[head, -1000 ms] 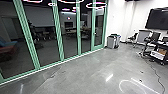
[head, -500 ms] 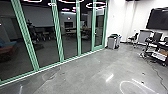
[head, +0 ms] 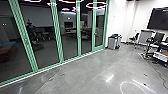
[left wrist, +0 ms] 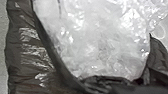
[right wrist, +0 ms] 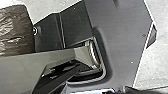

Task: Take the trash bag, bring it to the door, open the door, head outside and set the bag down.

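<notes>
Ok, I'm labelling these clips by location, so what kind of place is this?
Probably an office or meeting area indoors: green-framed glass panels, a large wall-mounted screen and chairs over a smooth grey floor.

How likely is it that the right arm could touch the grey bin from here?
Probably not: the grey bin stands well off by the white wall, and a wide stretch of floor lies between. It would likely take driving closer first.

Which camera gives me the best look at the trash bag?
The left wrist view: the dark trash bag shows large there, with its edge around see-through, crumpled plastic. The right wrist view shows a smaller, wrinkled part of it, cut off by the picture's border.
</notes>
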### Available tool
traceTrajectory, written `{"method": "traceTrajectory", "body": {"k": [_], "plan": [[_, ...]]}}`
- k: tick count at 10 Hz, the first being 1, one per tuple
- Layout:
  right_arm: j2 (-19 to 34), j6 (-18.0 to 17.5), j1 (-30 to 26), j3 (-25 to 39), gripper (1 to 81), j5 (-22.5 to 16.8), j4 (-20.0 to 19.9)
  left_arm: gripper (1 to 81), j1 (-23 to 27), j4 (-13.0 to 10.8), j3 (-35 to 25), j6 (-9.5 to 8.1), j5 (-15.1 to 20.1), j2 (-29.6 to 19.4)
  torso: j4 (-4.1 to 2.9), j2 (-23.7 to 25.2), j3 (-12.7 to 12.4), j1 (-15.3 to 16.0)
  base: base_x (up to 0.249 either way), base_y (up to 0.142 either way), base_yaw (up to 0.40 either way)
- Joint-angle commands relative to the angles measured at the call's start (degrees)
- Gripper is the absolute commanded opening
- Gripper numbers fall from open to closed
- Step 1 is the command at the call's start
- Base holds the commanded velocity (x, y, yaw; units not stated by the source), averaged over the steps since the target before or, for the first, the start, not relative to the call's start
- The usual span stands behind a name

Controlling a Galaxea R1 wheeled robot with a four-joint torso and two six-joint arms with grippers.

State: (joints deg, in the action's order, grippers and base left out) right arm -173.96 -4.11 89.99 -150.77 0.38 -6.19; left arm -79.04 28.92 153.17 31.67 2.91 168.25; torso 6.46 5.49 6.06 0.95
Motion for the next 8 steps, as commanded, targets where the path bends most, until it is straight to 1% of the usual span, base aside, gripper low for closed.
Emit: {"method": "traceTrajectory", "body": {"k": [1,8], "plan": [[-0.4,0.1,-2.5,0.6,81.1,-3.6,0.2,1.0,3.8,-0.3,0.1,0.41,3.5,-0.5,0.00,0.0,0.0,0.0,0.144,0.000,0.000],[-0.4,0.2,-2.5,0.5,81.1,-3.6,0.2,1.0,3.7,-0.3,0.1,0.41,3.5,-0.4,0.00,0.0,0.0,0.0,0.142,0.000,0.000]]}}
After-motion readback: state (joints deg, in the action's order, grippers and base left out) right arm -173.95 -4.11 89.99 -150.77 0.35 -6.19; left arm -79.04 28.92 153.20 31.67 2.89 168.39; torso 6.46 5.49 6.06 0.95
